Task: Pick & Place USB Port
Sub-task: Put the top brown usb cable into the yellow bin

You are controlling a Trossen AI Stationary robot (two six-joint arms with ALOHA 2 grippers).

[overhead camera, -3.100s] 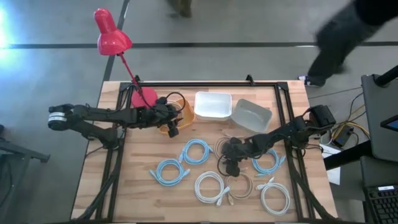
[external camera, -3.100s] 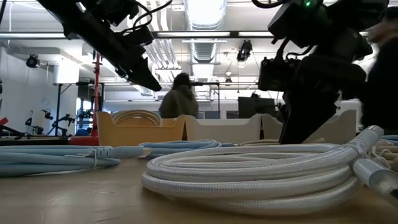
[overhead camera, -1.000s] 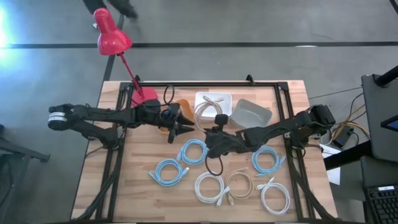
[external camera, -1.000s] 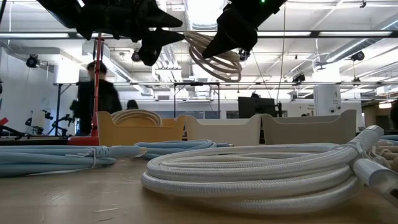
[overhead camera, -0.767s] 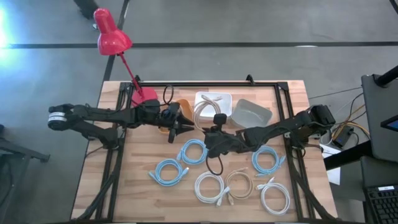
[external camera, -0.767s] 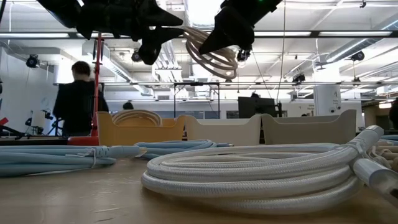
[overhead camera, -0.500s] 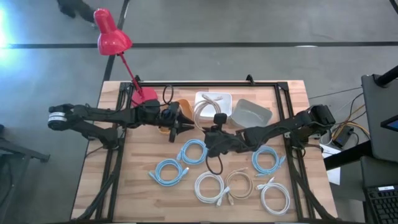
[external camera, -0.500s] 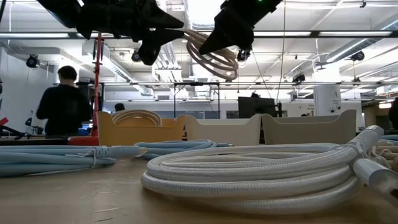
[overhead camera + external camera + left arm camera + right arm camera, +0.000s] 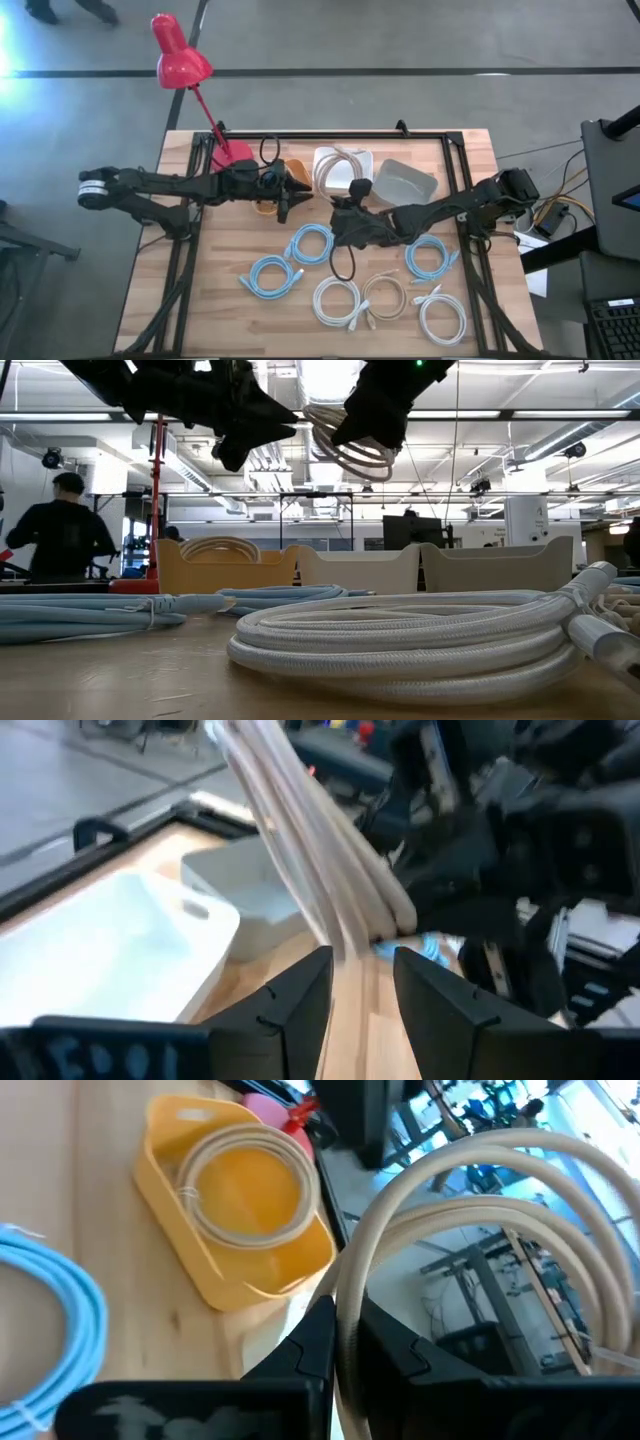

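Observation:
A beige cable coil (image 9: 338, 168) hangs high over the white bin (image 9: 364, 160), and my right gripper (image 9: 348, 1315) is shut on it. In the low view the coil (image 9: 350, 438) shows well above the table. My left gripper (image 9: 362, 960) reaches level from the table's left over the orange bin (image 9: 245, 1230). It is open, with the coil's strands (image 9: 320, 860) just beyond its fingertips. A second beige coil (image 9: 240, 1180) lies inside the orange bin. My right gripper pinches the coil's bundled strands (image 9: 345, 1280) between its two fingers, at the near side of the loop. The fingers slant toward the table's far left, nearly level. The coil stands out beyond them, lifted clear of table and bins. My left gripper has the strands just beyond its fingertips; I cannot tell whether they touch.
A grey bin (image 9: 405, 183) stands right of the white one. Blue coils (image 9: 313, 243), white coils (image 9: 338, 300) and a beige coil (image 9: 385, 297) lie across the near half of the table. A red lamp (image 9: 180, 60) stands at the far left corner. A person (image 9: 60, 535) is in the room behind.
Both grippers have turned at the wrist and moved, rising as they went. The coil has swung with my right gripper, a little toward the far edge and up. My left gripper's fingers have swung toward the coil, whose strands now lie just beyond them.

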